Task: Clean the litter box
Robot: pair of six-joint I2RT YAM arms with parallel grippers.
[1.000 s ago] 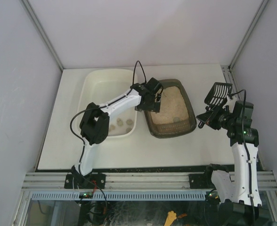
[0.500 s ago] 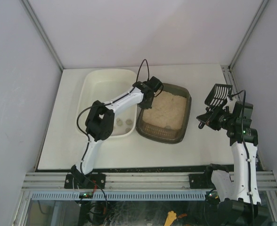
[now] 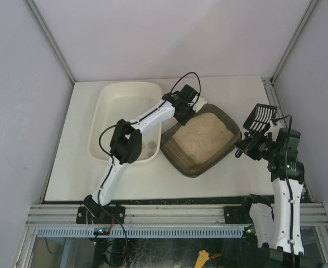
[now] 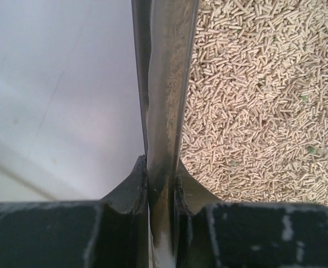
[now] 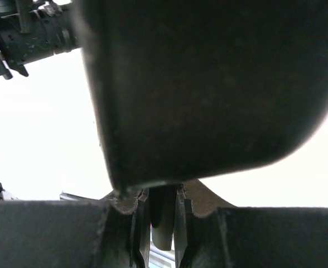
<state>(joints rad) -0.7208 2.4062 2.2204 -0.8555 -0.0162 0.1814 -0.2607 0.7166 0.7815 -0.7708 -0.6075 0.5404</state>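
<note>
On the white table (image 3: 69, 167), enclosed by pale walls, a large white tub (image 3: 95, 125) is set toward the left of the overhead view. Just beside its right wall the litter box (image 3: 231, 127) is found: a dark, translucent tray with rounded corners, turned at an angle to the tub so that one corner is pointed at the near edge of the table. Whether any part of it is raised off the table cannot be told. It is filled with beige pellet litter (image 3: 200, 137), which is heaped toward the far side.

The left arm is stretched across the tub, and the left gripper (image 3: 187, 110) is placed at the far-left rim of the litter box. In the left wrist view the jaws of that gripper (image 4: 161, 170) are seen clamped on the thin dark wall of the box (image 4: 164, 84), with litter (image 4: 253, 100) on one side of the wall and bare table on the other.

Well apart, at the right edge of the table, a black slotted scoop (image 3: 259, 118) is held upright above the surface by the right gripper (image 3: 247, 146). In the right wrist view its handle is pinched between the closed jaws (image 5: 163, 198), and the frame is filled by the scoop's dark body (image 5: 208, 84).

A few small grey lumps are seen in the tub's near-right corner.
</note>
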